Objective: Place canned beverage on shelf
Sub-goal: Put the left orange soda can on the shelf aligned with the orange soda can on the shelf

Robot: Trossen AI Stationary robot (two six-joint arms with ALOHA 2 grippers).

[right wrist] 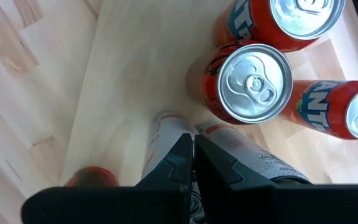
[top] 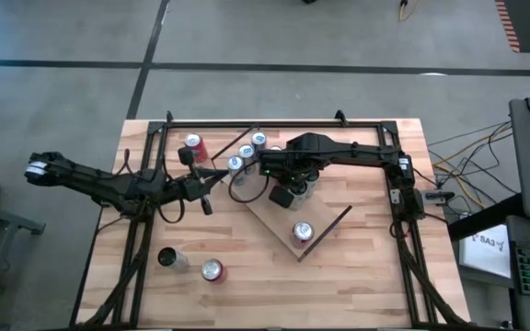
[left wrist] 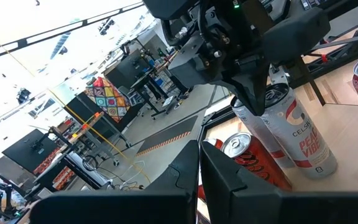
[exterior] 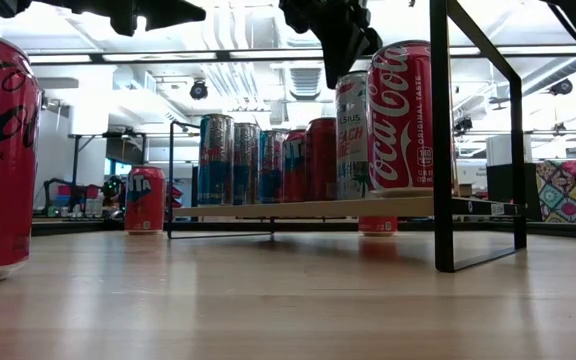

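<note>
High view has the right end effector (top: 283, 195) pointing down over the shelf (top: 279, 222), a light board set askew on the bench (top: 357, 276). In the right wrist view its two fingers (right wrist: 180, 155) are pressed together with nothing between them. The left wrist view and the low view put their tips at the top of a white Celsius can (left wrist: 294, 134) standing on the shelf directly below. Whether they touch it or stop just above it I cannot tell.

Just beyond those tips the right wrist view shows three orange-red cans: one upright red can (right wrist: 253, 81) closest and two Fanta cans (right wrist: 303, 15) past it.

The left end effector (top: 212, 177) hangs above the bench just beside the shelf's edge, close to the right one. Its fingers (left wrist: 182, 171) are also pressed together and empty.

Seven cans show clear of the arms in the high view:
- One Coca-Cola can (top: 303, 232) stands alone on the shelf, well to the near side of the right end effector.
- Three blue-topped cans (top: 246, 152) form a row between the two end effectors, on the far side.
- One red can (top: 192, 145) stands on the bench beyond the left end effector.
- A dark can (top: 168, 258) and a red one (top: 212, 269) stand on the bench, well apart from both.

More cans sit hidden under the right arm, and their number is unclear.
</note>
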